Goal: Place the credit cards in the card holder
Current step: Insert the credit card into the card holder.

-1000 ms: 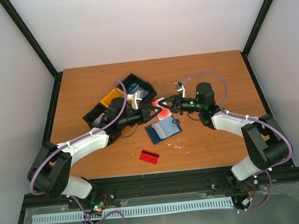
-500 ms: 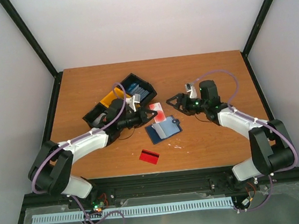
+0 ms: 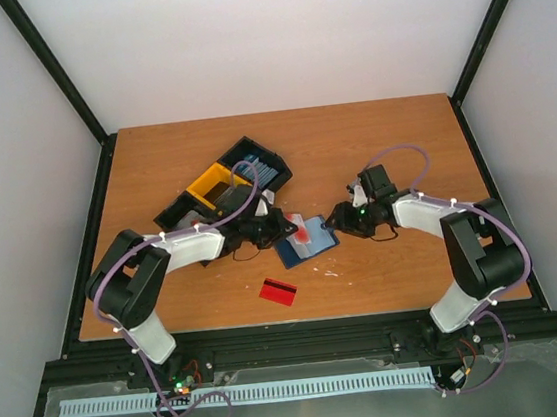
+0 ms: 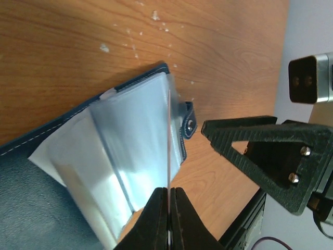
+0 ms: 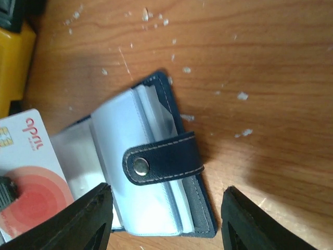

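The card holder (image 3: 308, 244) lies open on the table, navy with clear pockets (image 4: 130, 146) and a snap tab (image 5: 162, 162). My left gripper (image 3: 288, 229) is shut on one of the credit cards (image 3: 303, 231), white with red rings (image 5: 32, 179). In the left wrist view this card is edge-on (image 4: 169, 130) over the pockets, pinched at my left gripper (image 4: 169, 191). My right gripper (image 3: 339, 218) is open, and in its wrist view the right gripper (image 5: 165, 197) straddles the holder's tab end without touching it. A second red card (image 3: 278, 290) lies flat nearer the front edge.
A black bin (image 3: 253, 163) and a yellow bin (image 3: 208, 186) sit at the back left, just behind my left arm. White specks dot the wood around the holder. The table's front edge (image 3: 301, 319) is just in front of the loose card.
The card passed from the right gripper to the left. The right gripper opened and dropped to the holder's tab end. The left gripper closed on the card and lowered it onto the holder.
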Available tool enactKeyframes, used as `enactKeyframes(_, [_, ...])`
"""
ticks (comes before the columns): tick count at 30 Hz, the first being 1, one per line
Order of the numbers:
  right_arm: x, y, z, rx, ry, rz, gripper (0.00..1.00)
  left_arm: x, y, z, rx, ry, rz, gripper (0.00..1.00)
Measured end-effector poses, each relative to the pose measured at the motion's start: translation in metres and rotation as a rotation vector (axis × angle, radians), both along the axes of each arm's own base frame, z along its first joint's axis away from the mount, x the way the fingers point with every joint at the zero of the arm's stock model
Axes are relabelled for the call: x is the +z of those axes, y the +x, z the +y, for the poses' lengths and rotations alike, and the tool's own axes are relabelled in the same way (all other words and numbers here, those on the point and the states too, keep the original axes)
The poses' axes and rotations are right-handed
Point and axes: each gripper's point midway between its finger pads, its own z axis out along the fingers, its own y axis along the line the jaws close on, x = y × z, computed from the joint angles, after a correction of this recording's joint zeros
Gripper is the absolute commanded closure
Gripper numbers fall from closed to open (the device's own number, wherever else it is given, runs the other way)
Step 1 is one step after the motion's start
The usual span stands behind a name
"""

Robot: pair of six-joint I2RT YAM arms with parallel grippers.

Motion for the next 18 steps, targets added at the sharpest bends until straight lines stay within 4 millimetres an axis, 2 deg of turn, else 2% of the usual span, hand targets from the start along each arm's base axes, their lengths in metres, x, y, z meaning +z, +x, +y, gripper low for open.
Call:
enactKeyframes(3, [-0.007,-0.007,0.004,0.028,-0.016,0.016,0.45,-0.006,-0.002,0.003,0.022,0.015,0.023,0.99])
enactKeyframes(8, [-0.022,-0.018,0.008,0.059,-0.03,0.043,0.57,-0.021,-0.012,0.009,0.047,0.054,0.07,0.99])
enactKeyframes(11, [-0.023,-0.018,0.011,0.071,-0.024,0.03,0.62,-0.033,-0.02,0.015,0.064,0.087,0.1,0.99])
enactKeyframes(14, [-0.025,-0.021,0.016,0.081,-0.014,0.023,0.64,-0.043,-0.025,0.022,0.081,0.12,0.12,0.99])
enactKeyframes(18, [-0.025,-0.026,0.025,0.101,0.002,0.011,0.65,-0.041,-0.027,0.027,0.094,0.129,0.112,0.99])
